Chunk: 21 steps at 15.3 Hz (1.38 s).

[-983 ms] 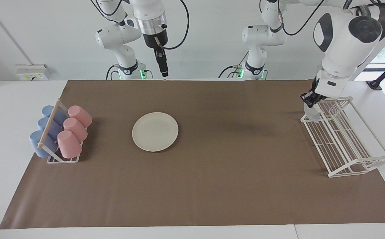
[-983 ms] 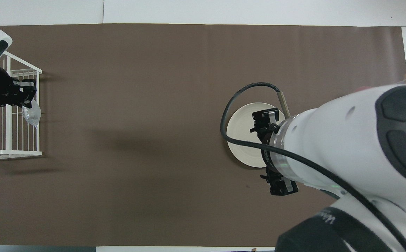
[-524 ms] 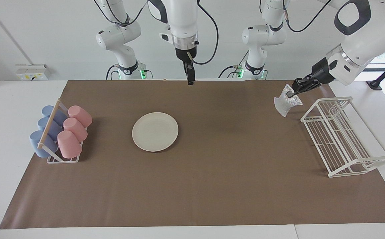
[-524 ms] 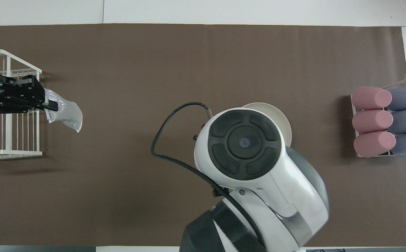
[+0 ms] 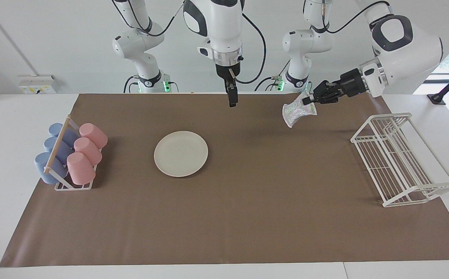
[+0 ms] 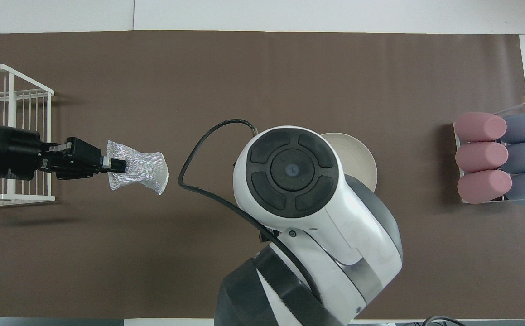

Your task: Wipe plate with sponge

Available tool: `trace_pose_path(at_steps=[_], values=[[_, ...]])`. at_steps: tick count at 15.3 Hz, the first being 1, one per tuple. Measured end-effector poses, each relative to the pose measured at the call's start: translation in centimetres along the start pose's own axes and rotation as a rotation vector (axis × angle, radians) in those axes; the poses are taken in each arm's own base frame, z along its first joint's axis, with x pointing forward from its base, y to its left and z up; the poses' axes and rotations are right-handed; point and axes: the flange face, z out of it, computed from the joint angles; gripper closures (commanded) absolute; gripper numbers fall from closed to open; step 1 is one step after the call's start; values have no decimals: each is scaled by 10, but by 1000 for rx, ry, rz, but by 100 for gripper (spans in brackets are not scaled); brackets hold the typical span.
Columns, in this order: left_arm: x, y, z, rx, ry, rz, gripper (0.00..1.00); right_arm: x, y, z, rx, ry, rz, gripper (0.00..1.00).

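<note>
The left gripper (image 5: 310, 100) is clamped on one end of the small silvery-grey, glittery, crinkled sponge (image 5: 298, 112) and holds it in the air, over the brown paper sheet (image 5: 247, 217) that covers the surface. In the overhead view the sponge (image 6: 137, 170) sticks out from the gripper (image 6: 113, 165) with its long axis pointing along the surface toward the right arm's end, so the free end leads.

The round, shallow, cream-white plate (image 5: 181, 153) lies flat on the sheet, well apart from the sponge, toward the right arm's end. This is the relation that matters: the open right gripper is in the same direction in which the sponge already points, so I judge that the next move is to bring the sponge to the right gripper for a handover.

The right gripper (image 5: 232, 101) hangs high with its fingers apart, over the middle part of the sheet, and holds nothing; this arm waits. It is closer to the plate than the left gripper, but the sponge is with the left one. The wide body of the right arm hides part of the plate (image 6: 357, 156) in the overhead view.
</note>
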Motion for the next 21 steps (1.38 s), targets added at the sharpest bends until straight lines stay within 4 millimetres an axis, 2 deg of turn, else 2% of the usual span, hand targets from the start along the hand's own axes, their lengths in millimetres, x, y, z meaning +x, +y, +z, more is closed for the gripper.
trace_pose_path(at_steps=[6,11,16,21], values=[[-5,-43,48,-258,-20,173,100,-2,0,0,5,-4,-4,0],[-8,-61,78,-428,12,231,100,-3,1,0,6,-5,-5,0],[-21,-45,125,-478,-40,226,100,-3,1,-1,9,-7,-5,0],[-30,-35,148,-506,-77,224,100,-7,3,0,8,-8,-12,0]])
